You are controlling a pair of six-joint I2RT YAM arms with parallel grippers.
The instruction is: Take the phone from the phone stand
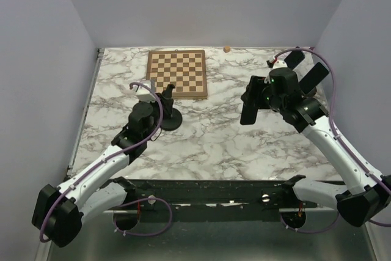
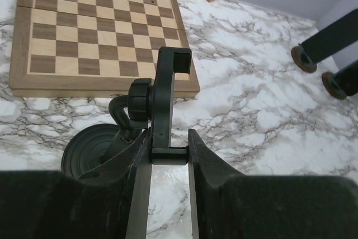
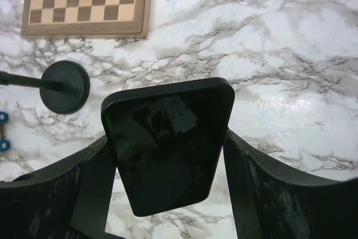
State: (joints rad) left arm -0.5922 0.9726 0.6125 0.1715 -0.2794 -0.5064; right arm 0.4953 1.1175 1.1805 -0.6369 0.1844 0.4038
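Right gripper (image 3: pixel 168 183) clamped on phone (image 3: pixel 168 132), aloft, well right of phone stand (image 1: pixel 170 109). Left gripper (image 2: pixel 169 152) pinches that stand (steadying it). We'd hold both grips firm and set the phone down flat.

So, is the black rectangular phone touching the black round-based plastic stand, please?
Apart. The top view shows marble between the black phone, in the right gripper, and the black stand.

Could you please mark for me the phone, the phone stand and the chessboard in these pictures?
phone (image 3: pixel 168 149): right wrist view, middle of its glossy dark face.
phone stand (image 2: pixel 163 102): left wrist view, upright back of its cradle.
chessboard (image 1: pixel 176 73): top external view, centre of the chequered field.
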